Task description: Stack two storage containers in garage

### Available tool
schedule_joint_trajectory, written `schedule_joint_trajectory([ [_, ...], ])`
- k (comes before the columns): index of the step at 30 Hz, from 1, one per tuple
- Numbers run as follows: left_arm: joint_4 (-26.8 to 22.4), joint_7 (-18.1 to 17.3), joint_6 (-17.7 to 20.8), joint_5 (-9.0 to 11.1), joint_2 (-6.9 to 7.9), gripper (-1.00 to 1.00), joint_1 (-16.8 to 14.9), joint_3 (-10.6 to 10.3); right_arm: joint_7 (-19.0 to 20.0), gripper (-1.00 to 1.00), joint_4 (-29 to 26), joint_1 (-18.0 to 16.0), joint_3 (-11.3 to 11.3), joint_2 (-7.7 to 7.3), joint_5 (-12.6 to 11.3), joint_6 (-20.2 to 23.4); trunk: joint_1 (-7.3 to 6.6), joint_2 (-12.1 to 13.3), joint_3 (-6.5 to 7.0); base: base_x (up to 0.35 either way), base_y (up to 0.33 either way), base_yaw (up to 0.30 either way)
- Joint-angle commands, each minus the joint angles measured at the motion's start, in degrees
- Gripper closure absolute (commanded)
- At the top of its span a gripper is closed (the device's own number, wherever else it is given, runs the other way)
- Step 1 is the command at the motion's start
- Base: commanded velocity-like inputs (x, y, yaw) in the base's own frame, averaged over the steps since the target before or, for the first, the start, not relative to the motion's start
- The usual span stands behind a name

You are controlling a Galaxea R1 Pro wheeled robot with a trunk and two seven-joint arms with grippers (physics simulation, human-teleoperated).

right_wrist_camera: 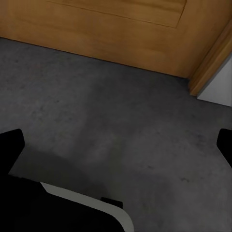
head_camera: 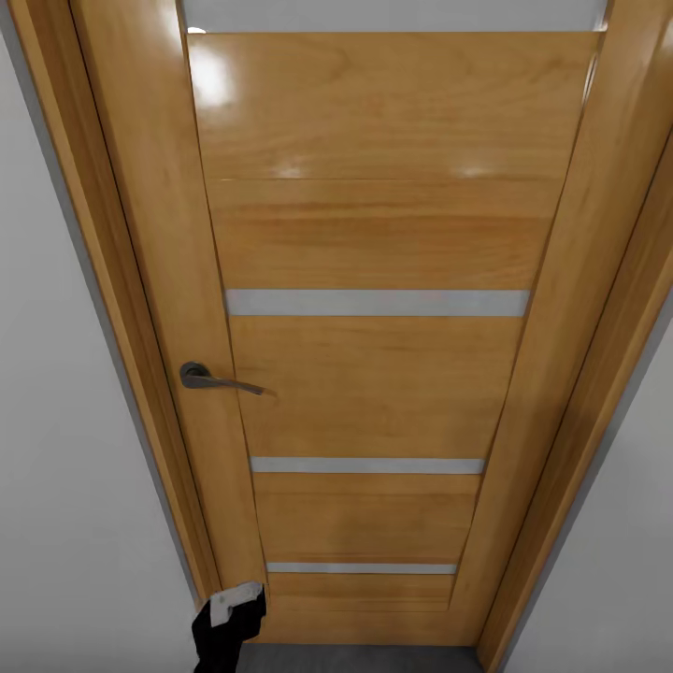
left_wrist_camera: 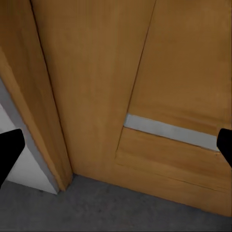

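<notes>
**Robot stands at a closed wooden door**

In the head view, part of the left arm, black with a pale patch, pokes in at the bottom edge, right in front of the door's foot. The left end effector is spread open, its dark fingertips at opposite edges of the wrist view, nothing between them. The right end effector is likewise open and empty above the floor, a dark grey, rough, speckled concrete that runs up to the door's base.

The door is glossy honey-coloured wood with flat panels split by narrow grey horizontal strips. A dark metal lever handle sits on its left side. A matching wood frame surrounds it, with plain white-grey walls on either side.
</notes>
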Motion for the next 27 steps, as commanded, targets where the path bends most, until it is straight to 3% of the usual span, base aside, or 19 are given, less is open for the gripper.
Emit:
schedule_joint_trajectory([
  [1, -0.02, 0.02, -0.01, 0.26, -0.04, -1.0, -0.63, 0.05, 0.01, -1.0, -0.11, 0.03, 0.27, -0.02, -0.14, -0.04, 0.0, -0.03, -0.05, 0.0, 0.0, 0.0],
  [11, 0.0, 0.02, 1.28, 0.31, -0.04, -1.0, -9.54, 0.0, -0.08, -1.0, -0.11, 0.03, 0.27, -0.02, -0.21, -0.04, 0.0, -0.03, -0.05, 0.0, 0.0, 0.0],
  [20, 0.91, -0.04, 6.29, 0.39, -0.04, -1.0, -16.01, 0.06, -0.15, -1.0, -0.11, 0.03, 0.24, -0.02, -0.2, -0.04, 0.0, -0.03, -0.05, 0.0, 0.0, 0.0],
  [23, 2.97, -0.72, 9.32, 0.43, -0.04, -1.0, -19.28, 0.06, -0.17, -1.0, -0.11, 0.03, 0.19, -0.02, -0.21, -0.04, 0.0, -0.03, -0.05, 0.0, 0.0, 0.0],
  [27, 7.31, -2.59, 10.63, 0.5, -0.04, -1.0, -23.44, 0.12, -0.17, -1.0, -0.11, 0.03, 0.18, -0.02, -0.21, -0.04, 0.0, -0.03, -0.05, 0.0, 0.0, 0.0],
])
